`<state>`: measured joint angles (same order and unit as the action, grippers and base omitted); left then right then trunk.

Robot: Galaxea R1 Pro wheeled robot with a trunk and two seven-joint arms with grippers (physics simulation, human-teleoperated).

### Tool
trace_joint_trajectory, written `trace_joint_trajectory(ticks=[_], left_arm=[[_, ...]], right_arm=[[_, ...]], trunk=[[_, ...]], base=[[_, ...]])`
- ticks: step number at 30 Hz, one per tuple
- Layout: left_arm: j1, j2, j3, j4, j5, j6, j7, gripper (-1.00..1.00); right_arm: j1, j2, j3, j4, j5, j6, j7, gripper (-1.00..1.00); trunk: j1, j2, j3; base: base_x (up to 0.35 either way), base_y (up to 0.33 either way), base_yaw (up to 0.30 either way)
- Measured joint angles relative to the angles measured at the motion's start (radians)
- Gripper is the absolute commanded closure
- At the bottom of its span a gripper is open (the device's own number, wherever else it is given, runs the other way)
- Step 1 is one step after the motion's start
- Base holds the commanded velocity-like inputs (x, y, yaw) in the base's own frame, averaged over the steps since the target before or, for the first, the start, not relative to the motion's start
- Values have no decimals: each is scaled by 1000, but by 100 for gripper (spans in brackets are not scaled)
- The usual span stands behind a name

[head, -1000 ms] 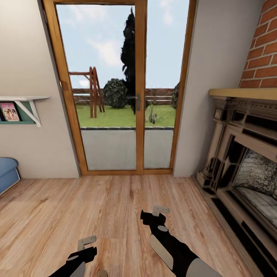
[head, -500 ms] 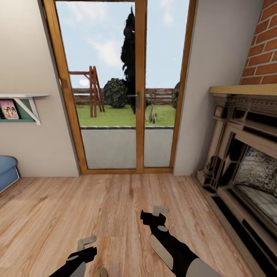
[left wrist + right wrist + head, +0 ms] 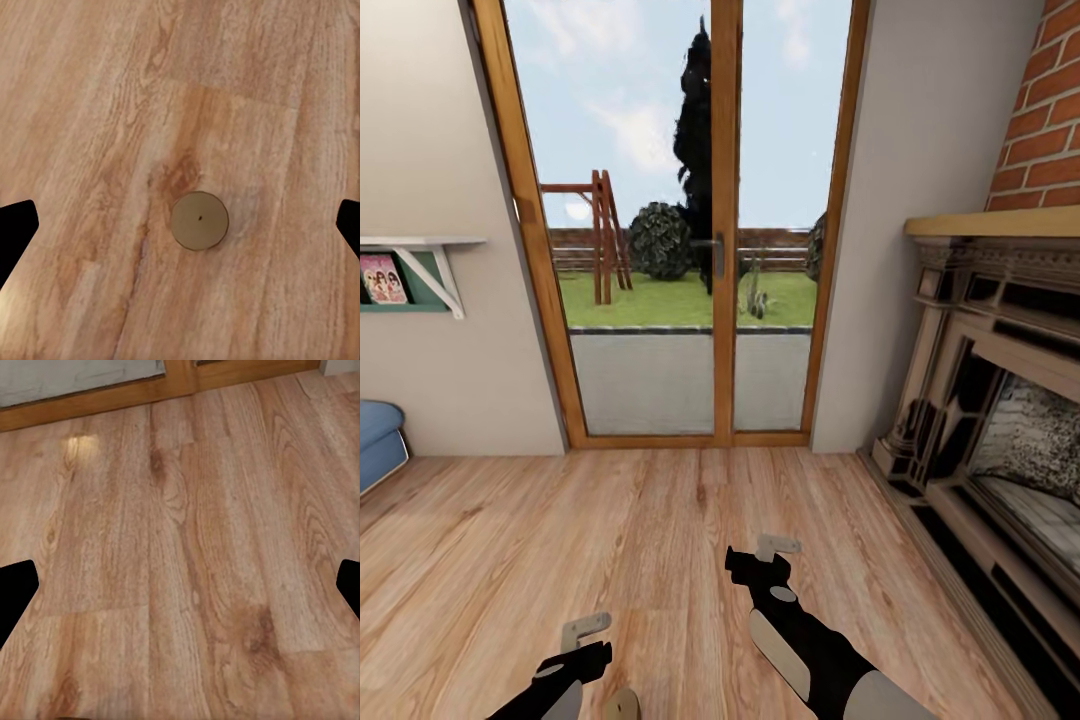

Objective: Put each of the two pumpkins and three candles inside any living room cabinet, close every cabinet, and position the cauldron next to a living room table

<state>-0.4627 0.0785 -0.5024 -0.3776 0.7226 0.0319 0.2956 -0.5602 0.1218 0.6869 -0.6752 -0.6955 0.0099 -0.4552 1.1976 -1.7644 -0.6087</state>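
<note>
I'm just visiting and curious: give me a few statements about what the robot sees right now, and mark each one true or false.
1. A candle stands on the wooden floor beneath the left gripper. True.
2. The right gripper holds a pumpkin. False: its fingers are apart with bare floor between them.
3. A fireplace with a brick chimney stands at the robot's right. True.
4. The glass door ahead looks onto a kitchen. False: it shows a lawn, a fence and trees outdoors.
5. The wall shelf at the left hangs above a blue seat. True.
6. The left gripper is clamped on the candle. False: it is open, above the candle.
</note>
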Motion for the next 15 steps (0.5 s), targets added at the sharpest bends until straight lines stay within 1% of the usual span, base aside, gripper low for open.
trace_joint_trajectory(ticks=[8,9,15], left_arm=[[0,0,0,0,0,0,0,-100],[0,0,0,0,0,0,0,-100],[0,0,0,0,0,0,0,-100]], right_arm=[[0,0,0,0,0,0,9,-100],[0,0,0,0,0,1,21,-100],[0,0,-1,-1,-1,1,167,-100]], trunk=[[31,-56,-25],[35,-63,-28],[58,-105,-47]], base=[[0,0,0],[0,0,0],[0,0,0]])
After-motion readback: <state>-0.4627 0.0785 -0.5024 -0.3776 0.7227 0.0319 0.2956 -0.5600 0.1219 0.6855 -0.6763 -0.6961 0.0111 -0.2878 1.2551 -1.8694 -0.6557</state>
